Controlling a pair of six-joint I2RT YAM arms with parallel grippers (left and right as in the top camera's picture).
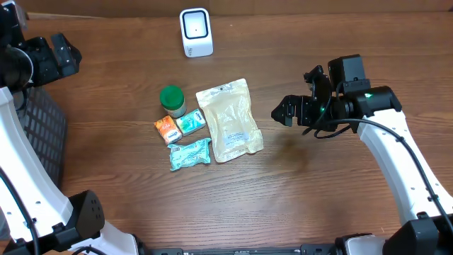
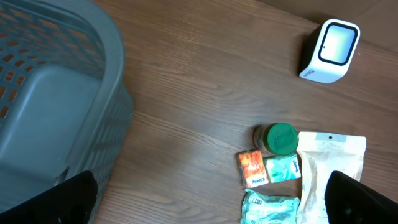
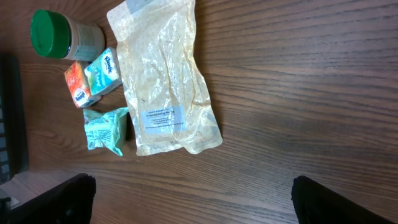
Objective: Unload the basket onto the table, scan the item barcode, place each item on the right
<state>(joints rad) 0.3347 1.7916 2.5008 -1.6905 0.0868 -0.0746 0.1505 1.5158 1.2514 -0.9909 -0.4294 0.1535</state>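
Presently, both sets of jaws stand wide apart and hold nothing. Right jaws hang above the counter point(image 1: 318, 198), right of the pouch point(image 1: 230, 120) and clear of it. Left jaws are at the far left, near the basket point(image 2: 56, 93). Scanner point(image 1: 196, 32) stands at the counter's far edge, well apart from the goods. Pouch lies flat mid-counter, printed label up. Just left of it: a green-lidded jar point(image 1: 172, 100), an orange pack point(image 1: 167, 129) and a teal pack point(image 1: 190, 123) touching side by side, and a teal wrapper point(image 1: 190, 153) nearest the robot.
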